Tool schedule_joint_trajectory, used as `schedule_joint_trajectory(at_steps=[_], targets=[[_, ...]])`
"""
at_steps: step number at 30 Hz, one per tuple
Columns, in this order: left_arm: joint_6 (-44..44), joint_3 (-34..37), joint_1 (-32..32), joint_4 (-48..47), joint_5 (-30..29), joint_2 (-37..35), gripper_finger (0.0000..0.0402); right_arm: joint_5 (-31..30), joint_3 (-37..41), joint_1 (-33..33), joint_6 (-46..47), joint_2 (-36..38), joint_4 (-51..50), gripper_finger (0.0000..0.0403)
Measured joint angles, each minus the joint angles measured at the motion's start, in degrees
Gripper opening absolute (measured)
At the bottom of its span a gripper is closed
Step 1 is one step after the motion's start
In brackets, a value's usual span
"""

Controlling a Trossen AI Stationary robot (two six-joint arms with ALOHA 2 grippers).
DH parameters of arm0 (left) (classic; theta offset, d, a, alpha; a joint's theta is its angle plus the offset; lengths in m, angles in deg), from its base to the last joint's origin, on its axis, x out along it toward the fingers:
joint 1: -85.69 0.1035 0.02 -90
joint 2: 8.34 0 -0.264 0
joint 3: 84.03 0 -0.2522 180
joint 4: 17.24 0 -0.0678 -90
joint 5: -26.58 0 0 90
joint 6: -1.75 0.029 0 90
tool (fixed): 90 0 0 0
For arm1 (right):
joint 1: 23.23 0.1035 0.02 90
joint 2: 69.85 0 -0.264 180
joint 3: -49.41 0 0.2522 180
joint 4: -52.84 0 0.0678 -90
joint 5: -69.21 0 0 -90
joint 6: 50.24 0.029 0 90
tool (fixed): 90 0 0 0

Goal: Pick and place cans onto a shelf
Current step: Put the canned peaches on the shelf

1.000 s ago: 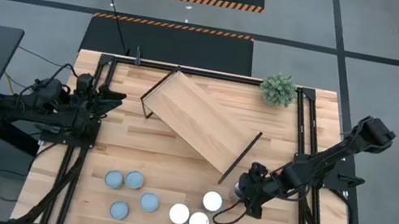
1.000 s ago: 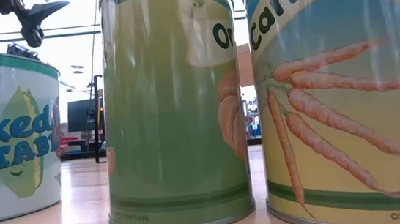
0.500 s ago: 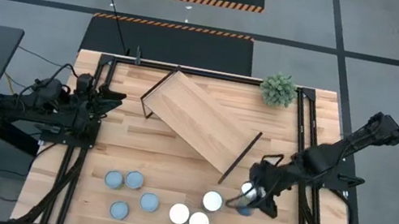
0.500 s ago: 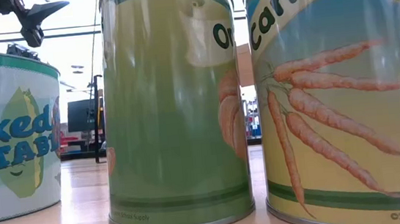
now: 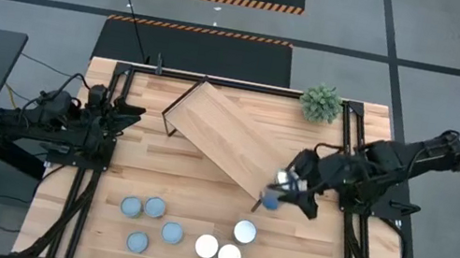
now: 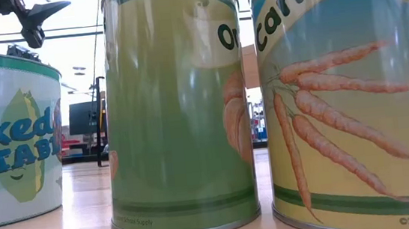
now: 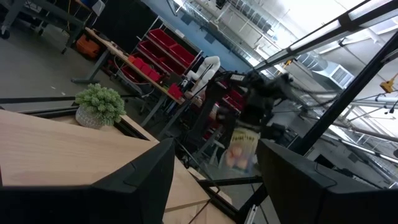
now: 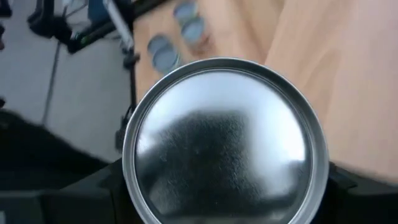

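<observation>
My right gripper (image 5: 278, 192) is shut on a can (image 5: 272, 198), high above the table by the right end of the shelf (image 5: 227, 136), a light wood board on a black frame set slantwise. In the right wrist view the can's shiny round end (image 8: 224, 143) fills the picture. Several blue-grey-topped cans (image 5: 155, 208) and three white-topped cans (image 5: 229, 255) stand on their bases near the front edge. My left gripper (image 5: 133, 112) waits open at the table's left, nothing between its fingers (image 7: 146, 180). My right gripper pinches the can by its curved side wall (image 8: 134, 180), one finger (image 8: 112, 190) on each side, the can's round end turned toward the wrist. The fingers slant down from the table's right. The can is lifted clear of table and shelf, and tilted.
A small potted plant (image 5: 321, 102) stands at the far right corner. Black frame rails (image 5: 348, 150) run along both table sides. In the low view three labelled cans, a green one (image 6: 178, 109) in the middle, stand close before the camera.
My right gripper has risen from the table right of the white-topped cans, carrying the can up and toward the far edge, to the shelf's right end. The gripper has tipped more level; the can has gone from standing to lifted clear and tilted.
</observation>
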Motion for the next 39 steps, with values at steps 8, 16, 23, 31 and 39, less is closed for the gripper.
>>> schedule_joint_trajectory(at_steps=[8,16,23,31,39], targets=[[0.1,0.0,0.0,0.0,0.0,0.0,0.0236,-12.1,-6.3,-7.3,-2.0,-5.5,-6.6,0.0302],[-0.1,0.0,0.0,0.0,0.0,0.0,0.0236,-12.7,-6.7,-12.8,2.0,-11.5,-11.5,0.0302],[0.0,0.0,0.0,0.0,0.0,0.0,0.0236,-13.7,-6.7,-15.5,5.5,-14.8,-17.7,0.0303],[0.0,0.0,0.0,-0.1,0.0,0.0,0.0236,-16.5,-6.8,-16.3,5.1,-16.3,-19.4,0.0306],[-0.1,0.0,0.0,0.0,0.0,0.0,0.0236,-16.2,-6.9,-16.6,4.2,-18.1,-19.2,0.0342]])
